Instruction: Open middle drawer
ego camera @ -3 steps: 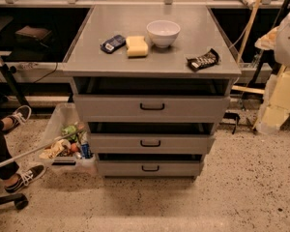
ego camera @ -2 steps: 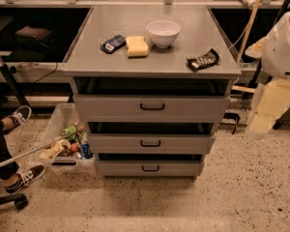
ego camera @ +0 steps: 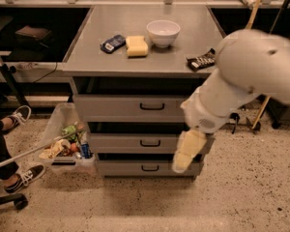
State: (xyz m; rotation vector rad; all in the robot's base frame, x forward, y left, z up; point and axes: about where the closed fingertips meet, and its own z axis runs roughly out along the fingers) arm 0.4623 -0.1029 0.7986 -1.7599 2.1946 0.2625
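1. Since the earlier frame the white arm point(ego camera: 246, 71) has swung in from the right edge of the view. It now covers the right side of the grey cabinet point(ego camera: 135, 67), and nothing else has shifted.
2. At far left, a person's sneakers point(ego camera: 20, 116) rest on the speckled floor. A clear bin point(ego camera: 63, 115) of litter stands just beside the cabinet's left side.
3. On the cabinet top, from left to right, are a dark packet point(ego camera: 112, 43), a yellow sponge point(ego camera: 137, 46), a white bowl point(ego camera: 163, 33) and a wrapped candy bar point(ego camera: 201, 60). The candy bar is partly behind the arm.
4. The middle drawer point(ego camera: 118, 143) sits between the top drawer point(ego camera: 111, 108) and the bottom drawer point(ego camera: 118, 168). It looks shut, and its black handle point(ego camera: 150, 143) is untouched.
5. The gripper point(ego camera: 186, 152) points downward in front of the right ends of the middle and bottom drawers, to the right of the handle and apart from it. Whether it is open or closed cannot be told.
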